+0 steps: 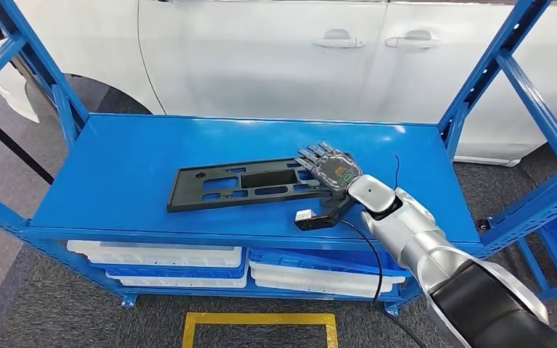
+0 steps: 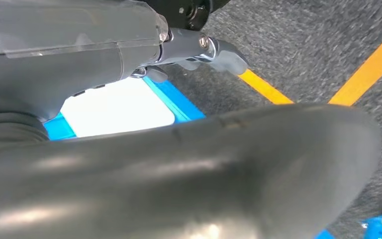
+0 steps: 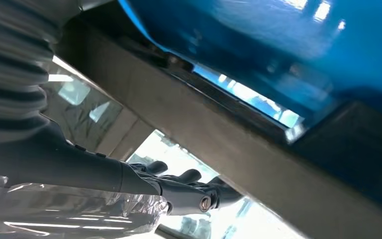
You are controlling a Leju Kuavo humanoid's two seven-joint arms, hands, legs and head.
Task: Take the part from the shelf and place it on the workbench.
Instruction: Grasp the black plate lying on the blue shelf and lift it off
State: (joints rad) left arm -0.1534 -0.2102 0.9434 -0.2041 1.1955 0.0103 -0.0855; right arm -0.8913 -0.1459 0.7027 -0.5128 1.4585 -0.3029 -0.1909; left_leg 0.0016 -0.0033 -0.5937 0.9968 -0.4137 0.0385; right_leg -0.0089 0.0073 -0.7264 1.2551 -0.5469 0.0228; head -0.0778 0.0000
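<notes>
Below, white trays (image 1: 159,255) under shelf (image 1: 116,167)

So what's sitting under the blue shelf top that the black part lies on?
Under the blue shelf top, a lower level holds stacked white trays and blue trays. Their front edges show; the shelf top hides the rest and any contents.

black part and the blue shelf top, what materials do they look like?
Part: likely moulded plastic, matte black; thin flat panel with formed slots and cutouts, little glare. Shelf: looks like painted or powder-coated sheet metal, glossy blue; smooth deck with soft reflections, bolted to perforated angle posts. Neither is certain from looks alone.
</notes>
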